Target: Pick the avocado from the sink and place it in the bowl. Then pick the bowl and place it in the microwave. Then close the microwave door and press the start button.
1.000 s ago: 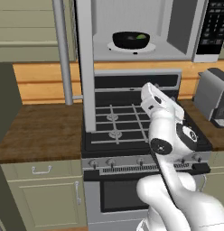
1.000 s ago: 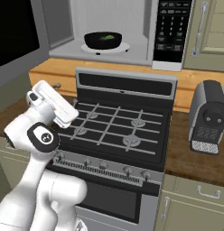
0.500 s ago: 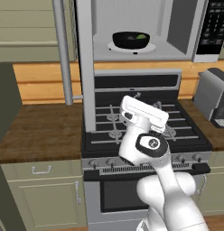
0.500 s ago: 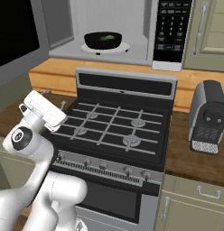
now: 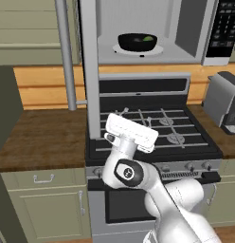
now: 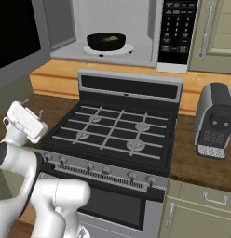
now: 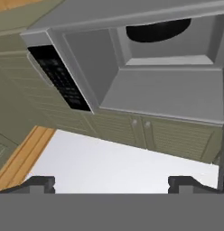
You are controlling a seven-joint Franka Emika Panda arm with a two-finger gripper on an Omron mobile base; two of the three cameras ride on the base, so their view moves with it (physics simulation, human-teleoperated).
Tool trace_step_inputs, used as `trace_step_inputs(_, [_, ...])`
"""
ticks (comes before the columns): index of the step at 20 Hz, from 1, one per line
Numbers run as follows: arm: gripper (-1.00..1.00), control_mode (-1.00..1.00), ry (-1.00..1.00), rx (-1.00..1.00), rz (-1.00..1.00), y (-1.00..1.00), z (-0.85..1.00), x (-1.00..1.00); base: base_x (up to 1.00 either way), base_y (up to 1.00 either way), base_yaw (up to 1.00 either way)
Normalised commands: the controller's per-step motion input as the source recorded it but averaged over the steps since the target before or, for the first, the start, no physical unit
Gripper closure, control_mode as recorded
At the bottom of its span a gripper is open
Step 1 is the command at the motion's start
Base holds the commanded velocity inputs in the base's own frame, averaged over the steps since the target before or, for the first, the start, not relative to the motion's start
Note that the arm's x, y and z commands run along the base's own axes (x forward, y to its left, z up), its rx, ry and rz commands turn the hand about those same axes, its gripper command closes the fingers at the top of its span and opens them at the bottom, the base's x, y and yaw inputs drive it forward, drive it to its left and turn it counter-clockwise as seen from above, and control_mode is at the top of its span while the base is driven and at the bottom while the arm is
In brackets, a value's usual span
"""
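Nearest, the gripper (image 7: 111,182) shows in the hand view as two small dark fingertips (image 7: 40,182) standing far apart, spread wide with nothing between them. From the left base view the white hand sits low in front of the stove (image 5: 152,133), over its front left corner; from the right base view the hand (image 6: 25,122) is at the stove's left edge, beside the wooden counter (image 6: 52,109).

Beyond the hand lies the black cooktop with its grates and a row of knobs along the front panel. To the right of the stove, on the counter, stands a grey coffee machine (image 6: 215,121).

Farther back and above the stove is the microwave (image 6: 150,28), its cavity open. The microwave door (image 5: 88,71) is swung out to the left, seen edge-on in the left base view, with its long grey bar handle (image 5: 66,54) just beside it. Inside, the bowl (image 5: 137,42) rests on the white turntable plate (image 6: 126,48), and the avocado (image 5: 147,39) lies in the bowl (a small patch of green at its right side). The black keypad panel (image 6: 177,30) is to the right of the cavity.
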Motion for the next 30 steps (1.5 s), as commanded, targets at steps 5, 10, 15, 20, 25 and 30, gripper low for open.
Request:
trace_step_inputs(5, [-1.00,-1.00,-0.05,-0.01,-0.15,1.00,0.31,-0.51,0.00,0.00,0.00])
trace_step_inputs(10, [-1.00,-1.00,-0.10,0.01,-0.08,0.53,0.00,-0.23,0.00,0.00,0.00])
trace_step_inputs(15, [-1.00,-1.00,-0.05,0.21,0.00,0.05,0.38,-0.04,0.00,0.00,0.00])
trace_step_inputs(20, [-1.00,-1.00,-0.03,0.19,0.00,0.03,0.64,0.00,0.00,0.00,0.00])
trace_step_inputs(25, [-1.00,-1.00,-0.09,0.06,0.00,0.05,0.00,-0.19,0.00,0.00,0.00])
trace_step_inputs(30, [-1.00,-1.00,-0.08,0.01,0.04,0.31,-0.61,-0.07,0.00,0.00,0.00])
